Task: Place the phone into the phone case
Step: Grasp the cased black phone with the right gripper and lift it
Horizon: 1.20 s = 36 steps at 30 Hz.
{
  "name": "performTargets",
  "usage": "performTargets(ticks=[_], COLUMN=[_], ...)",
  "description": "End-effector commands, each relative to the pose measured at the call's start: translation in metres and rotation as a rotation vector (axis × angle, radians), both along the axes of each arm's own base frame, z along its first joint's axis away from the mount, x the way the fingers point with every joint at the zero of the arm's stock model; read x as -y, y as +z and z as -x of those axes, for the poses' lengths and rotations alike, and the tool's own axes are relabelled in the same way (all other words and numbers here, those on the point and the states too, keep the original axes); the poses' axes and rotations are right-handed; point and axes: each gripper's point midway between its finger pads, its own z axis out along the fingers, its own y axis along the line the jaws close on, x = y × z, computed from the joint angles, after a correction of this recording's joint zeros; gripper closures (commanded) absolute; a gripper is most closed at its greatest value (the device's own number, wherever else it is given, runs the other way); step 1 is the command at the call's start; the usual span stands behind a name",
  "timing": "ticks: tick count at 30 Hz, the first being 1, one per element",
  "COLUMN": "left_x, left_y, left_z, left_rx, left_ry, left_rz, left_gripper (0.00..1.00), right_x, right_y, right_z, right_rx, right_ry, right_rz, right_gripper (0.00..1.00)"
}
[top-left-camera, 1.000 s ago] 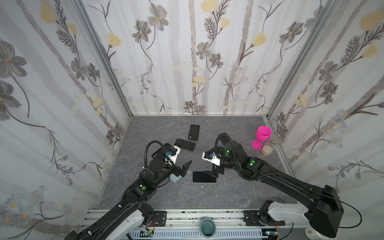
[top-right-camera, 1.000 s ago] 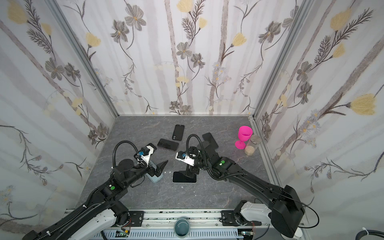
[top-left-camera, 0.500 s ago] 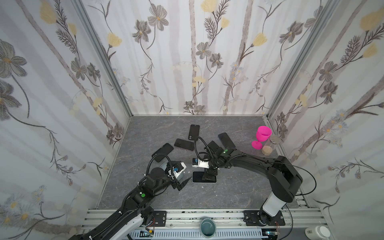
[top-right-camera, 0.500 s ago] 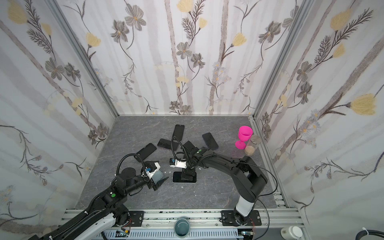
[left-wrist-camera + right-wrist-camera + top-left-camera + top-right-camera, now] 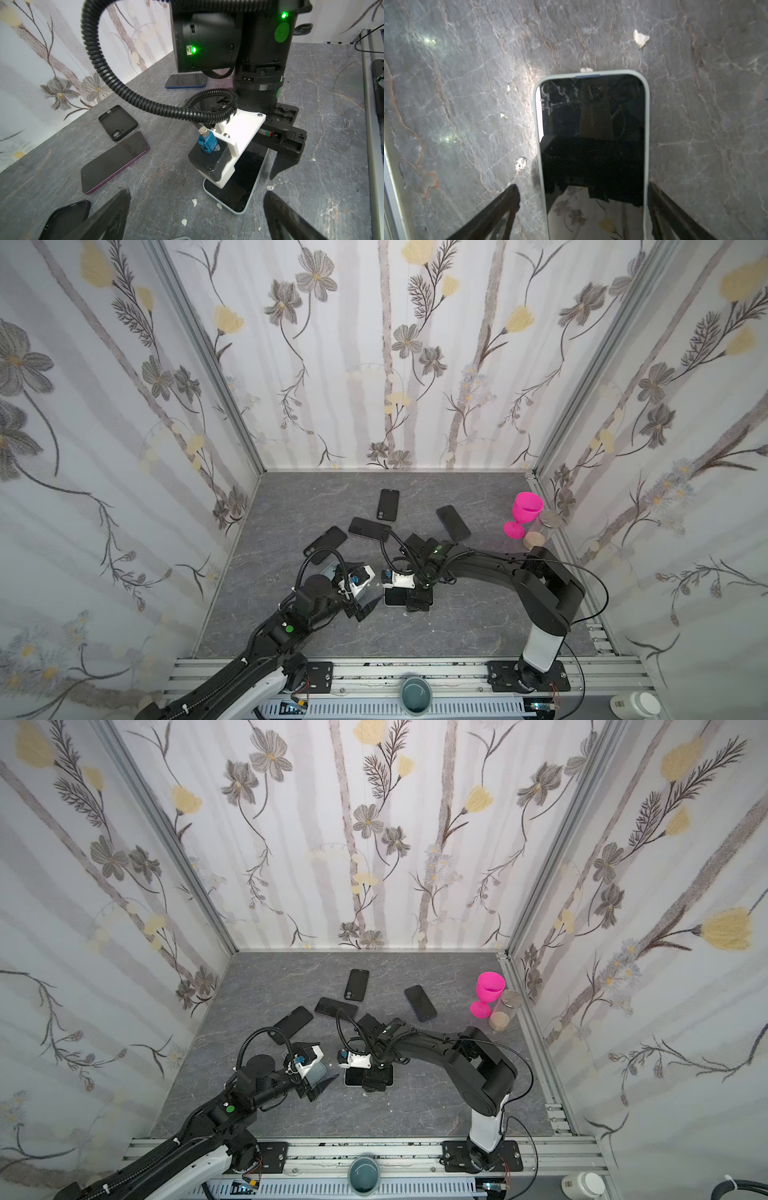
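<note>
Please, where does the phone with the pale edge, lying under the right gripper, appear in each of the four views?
In a top view: the phone lies near the table's front middle, half covered.
In a top view: same spot.
Left wrist: under the white camera mount, screen up.
Right wrist: between the black fingers.
Shared landmark: the right gripper straddling it.

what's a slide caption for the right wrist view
Open right gripper straddling a pale-rimmed phone, screen up, on grey marbled tabletop.
</note>
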Motion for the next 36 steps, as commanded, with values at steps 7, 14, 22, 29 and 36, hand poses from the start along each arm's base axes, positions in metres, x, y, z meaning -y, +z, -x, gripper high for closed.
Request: performTargets(ticks=[7,14,22,29,36], left_x=[0.000,-0.003,-0.006,-0.007,-0.008], left_y=[0.010,0.017,0.024,0.031,0.032], left_z=[-0.005,-0.009,-0.012,-0.013,-0.016], left_rx=[0.057,0.081,0.083,0.094,0.090], left_ry=[0.009,0.039,0.068,0.081,0.094], left_rz=[0.016,0.024,0.041,0.057,0.057], left_gripper=[0.00,0.00,0.00,0.00,0.00], right_x=[0.009,0.015,0.003,-0.007,0.011], right_y=[-0.014,-0.020,-0.010,0.018,0.057], right_z=[-0.005,-0.005,-0.011,-0.037,-0.086], right_rx=[0.093,0.095,0.066,0.057,0.067], right_ry=[-0.006,-0.030,-0.129,-0.289,-0.506], right_rz=[0.097,0.149,0.114,-0.004,-0.141], right_gripper=[0.15,0.25,0.40,0.50,0.55])
